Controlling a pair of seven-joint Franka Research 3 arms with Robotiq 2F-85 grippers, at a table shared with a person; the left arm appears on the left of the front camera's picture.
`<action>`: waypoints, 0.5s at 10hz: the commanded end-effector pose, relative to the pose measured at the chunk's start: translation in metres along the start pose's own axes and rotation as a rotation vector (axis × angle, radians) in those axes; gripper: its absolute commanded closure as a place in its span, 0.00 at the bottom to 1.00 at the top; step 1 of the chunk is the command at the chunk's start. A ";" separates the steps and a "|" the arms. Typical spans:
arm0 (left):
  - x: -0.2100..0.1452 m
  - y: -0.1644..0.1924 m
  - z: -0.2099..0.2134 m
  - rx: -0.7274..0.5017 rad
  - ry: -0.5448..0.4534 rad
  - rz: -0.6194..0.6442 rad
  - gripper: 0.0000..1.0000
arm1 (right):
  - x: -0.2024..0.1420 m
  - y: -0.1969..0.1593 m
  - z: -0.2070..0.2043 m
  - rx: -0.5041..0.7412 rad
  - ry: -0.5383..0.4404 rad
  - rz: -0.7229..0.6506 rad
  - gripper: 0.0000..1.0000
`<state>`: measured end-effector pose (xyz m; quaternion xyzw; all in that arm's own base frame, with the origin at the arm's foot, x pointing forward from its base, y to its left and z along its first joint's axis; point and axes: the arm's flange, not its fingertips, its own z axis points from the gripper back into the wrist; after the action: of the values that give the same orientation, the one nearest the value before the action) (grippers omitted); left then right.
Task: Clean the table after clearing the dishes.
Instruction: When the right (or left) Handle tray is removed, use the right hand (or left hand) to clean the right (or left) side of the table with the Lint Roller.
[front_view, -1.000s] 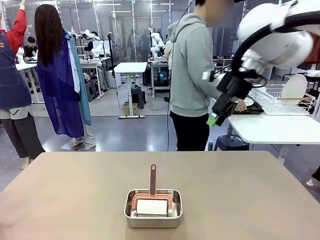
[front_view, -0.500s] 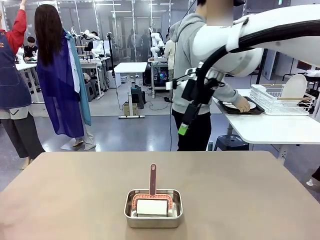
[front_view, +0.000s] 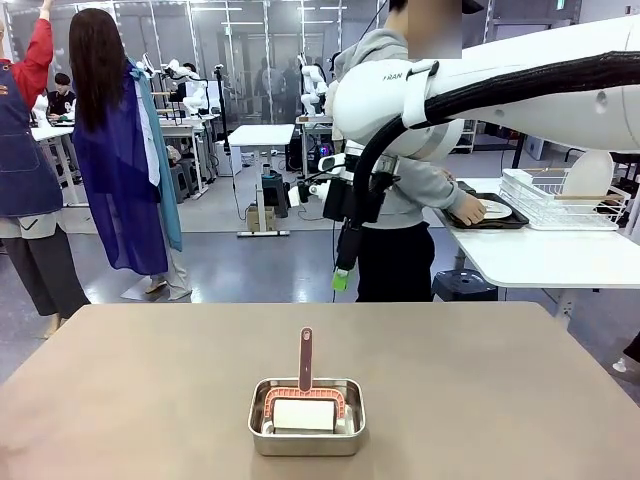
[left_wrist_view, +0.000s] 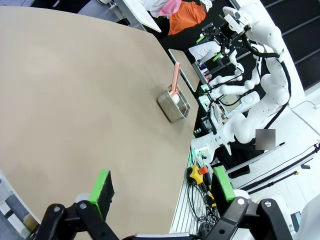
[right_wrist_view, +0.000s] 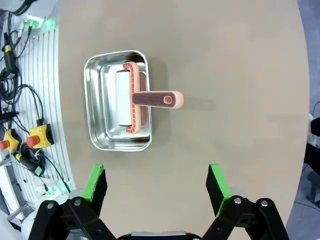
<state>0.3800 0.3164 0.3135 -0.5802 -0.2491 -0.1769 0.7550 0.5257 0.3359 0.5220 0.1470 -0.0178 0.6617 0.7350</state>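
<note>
Hands open; dishes seemingly on tray.

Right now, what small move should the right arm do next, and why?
Probably lower the right fingers toward the pink roller handle: they stand open, high above the table, and the handle sticks up from the steel pan, roughly in line between them.
</note>
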 end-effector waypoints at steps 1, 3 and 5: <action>-0.002 -0.007 -0.002 0.005 0.000 0.008 0.00 | -0.007 -0.001 0.002 0.010 -0.018 -0.031 0.00; -0.002 -0.007 -0.002 0.005 0.000 0.008 0.00 | -0.007 -0.001 0.002 0.010 -0.018 -0.031 0.00; -0.002 -0.007 -0.002 0.005 0.000 0.008 0.00 | -0.007 -0.001 0.002 0.010 -0.018 -0.031 0.00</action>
<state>0.3800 0.3164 0.3135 -0.5802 -0.2491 -0.1769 0.7550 0.5310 0.3275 0.5221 0.1495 -0.0195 0.6544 0.7410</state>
